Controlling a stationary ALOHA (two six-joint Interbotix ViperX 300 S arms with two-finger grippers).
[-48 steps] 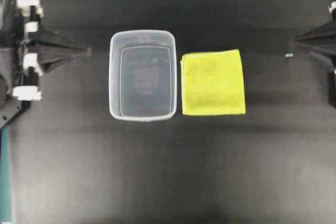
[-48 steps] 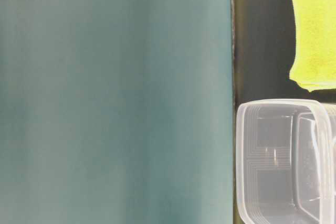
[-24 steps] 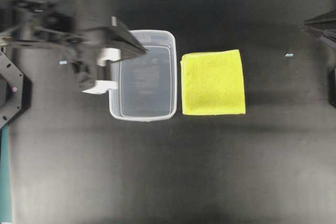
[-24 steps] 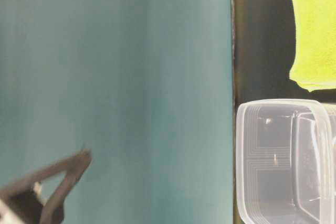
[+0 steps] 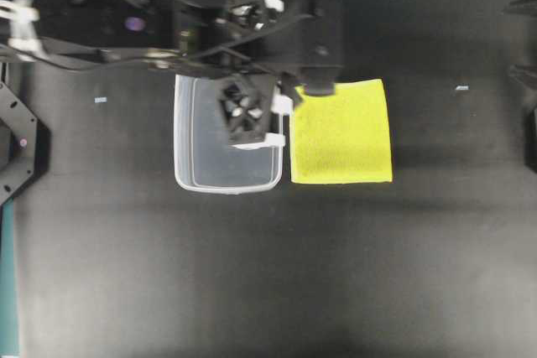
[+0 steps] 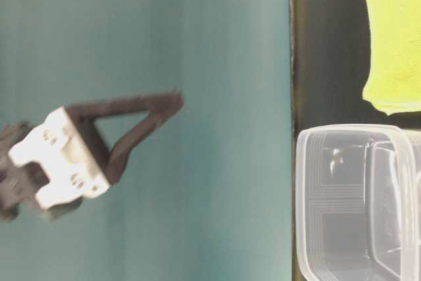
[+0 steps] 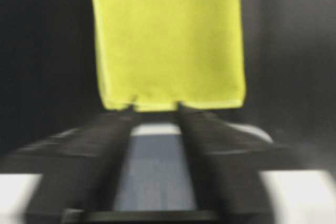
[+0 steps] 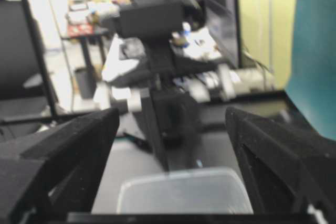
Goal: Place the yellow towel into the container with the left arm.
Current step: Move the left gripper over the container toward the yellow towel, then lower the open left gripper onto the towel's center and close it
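The yellow towel (image 5: 344,136) lies flat on the black table, just right of the clear container (image 5: 183,153); their sides almost touch. The left arm reaches from the left, high over the container. My left gripper (image 5: 317,85) hangs over the towel's upper-left corner. In the left wrist view its blurred tips (image 7: 155,109) stand a little apart and empty at the towel's (image 7: 168,35) near edge, with the container rim (image 7: 155,128) showing between them. The table-level view shows this gripper (image 6: 174,102) well above the container (image 6: 309,195) and towel (image 6: 395,37). My right gripper (image 8: 172,113) is wide open and empty, facing the container (image 8: 184,198).
Small pale tape marks (image 5: 101,100) (image 5: 461,88) lie on the table. A teal backdrop (image 6: 145,31) fills most of the table-level view. The right arm's tip (image 5: 527,81) shows only at the overhead view's right edge.
The left arm has swung from the left edge across the container to the towel's near corner. The right arm has drawn back toward the right edge. Towel and container have not moved.
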